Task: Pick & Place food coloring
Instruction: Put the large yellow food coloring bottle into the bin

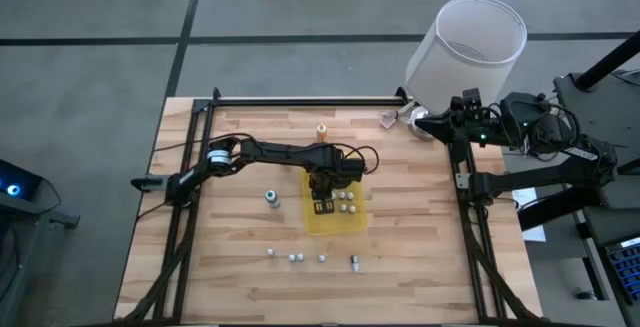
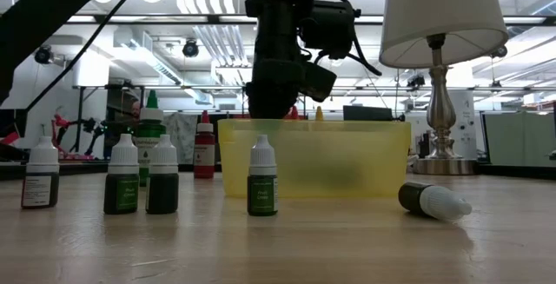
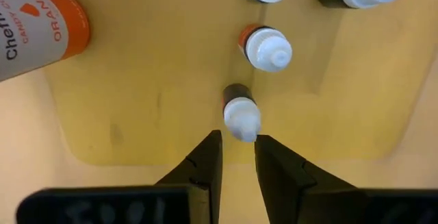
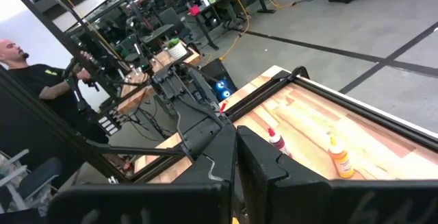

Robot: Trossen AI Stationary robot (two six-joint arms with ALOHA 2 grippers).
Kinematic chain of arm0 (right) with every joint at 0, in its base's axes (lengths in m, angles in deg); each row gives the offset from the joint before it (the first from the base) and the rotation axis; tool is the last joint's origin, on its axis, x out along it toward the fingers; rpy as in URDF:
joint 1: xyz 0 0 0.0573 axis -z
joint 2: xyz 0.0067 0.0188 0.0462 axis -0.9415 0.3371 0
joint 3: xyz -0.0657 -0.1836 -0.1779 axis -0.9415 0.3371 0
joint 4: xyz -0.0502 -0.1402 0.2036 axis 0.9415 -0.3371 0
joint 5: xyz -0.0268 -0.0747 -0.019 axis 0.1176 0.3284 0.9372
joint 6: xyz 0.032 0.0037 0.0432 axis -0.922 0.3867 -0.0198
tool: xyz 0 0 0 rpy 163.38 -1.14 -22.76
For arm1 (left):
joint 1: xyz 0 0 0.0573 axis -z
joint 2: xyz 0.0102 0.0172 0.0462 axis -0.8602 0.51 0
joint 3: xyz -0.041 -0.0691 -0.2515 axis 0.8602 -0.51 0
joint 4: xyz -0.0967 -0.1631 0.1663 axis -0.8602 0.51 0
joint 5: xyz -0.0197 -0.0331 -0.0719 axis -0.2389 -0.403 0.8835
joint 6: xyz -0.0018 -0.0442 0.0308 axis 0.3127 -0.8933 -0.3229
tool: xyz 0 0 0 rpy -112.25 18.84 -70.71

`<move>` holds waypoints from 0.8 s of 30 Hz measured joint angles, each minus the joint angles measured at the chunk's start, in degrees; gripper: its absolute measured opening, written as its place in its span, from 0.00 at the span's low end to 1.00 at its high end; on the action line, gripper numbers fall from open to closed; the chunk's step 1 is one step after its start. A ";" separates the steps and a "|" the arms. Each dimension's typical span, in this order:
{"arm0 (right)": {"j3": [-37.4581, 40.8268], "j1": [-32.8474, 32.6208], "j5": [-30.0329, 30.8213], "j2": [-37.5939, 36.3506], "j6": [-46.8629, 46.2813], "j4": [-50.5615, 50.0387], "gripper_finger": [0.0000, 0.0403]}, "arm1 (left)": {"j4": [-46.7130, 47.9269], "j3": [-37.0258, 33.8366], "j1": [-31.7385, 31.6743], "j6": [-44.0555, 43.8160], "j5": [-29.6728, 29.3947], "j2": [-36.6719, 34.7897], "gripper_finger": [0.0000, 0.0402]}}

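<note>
Left pincer (image 3: 238,157), fingers slightly apart, poised over a dark bottle (image 3: 239,112) in the yellow tray (image 3: 157,80); release should be completed before lifting straight. Right pincer (image 4: 236,157) closed, parked.

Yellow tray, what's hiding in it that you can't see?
- Low view: the yellow tray's cloudy wall hides the bottles inside and the left gripper's tips.
- High view: the loose bottles are too small to tell colours.
- Left wrist view: the orange bottle is cut off by the edge.

tray (image 1: 357,225) middle and right: bottles (image 1: 346,201) crowd | front edge free | lamp (image 1: 470,47) far-right
</note>
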State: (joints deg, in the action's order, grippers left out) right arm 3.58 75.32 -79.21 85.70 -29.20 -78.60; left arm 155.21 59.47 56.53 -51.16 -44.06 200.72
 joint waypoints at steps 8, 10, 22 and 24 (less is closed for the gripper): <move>0.00 0.01 0.00 0.00 0.16 -0.02 0.02 | 1.26 1.42 0.00 -0.02 0.09 -0.01 0.15; 0.00 0.02 0.02 0.00 0.15 -0.02 0.02 | 1.30 2.32 0.00 -0.02 0.09 -0.02 0.15; 0.00 0.00 0.02 -0.02 0.09 0.02 0.02 | 9.21 14.26 0.13 -0.67 0.13 -0.02 0.16; 0.00 0.00 0.02 -0.02 0.07 0.01 0.02 | 11.33 16.91 0.35 -1.27 0.15 -0.09 0.16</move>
State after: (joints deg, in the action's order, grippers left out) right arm 3.58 75.32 -79.19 85.68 -29.13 -78.58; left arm 166.54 76.38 56.88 -52.43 -43.90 200.63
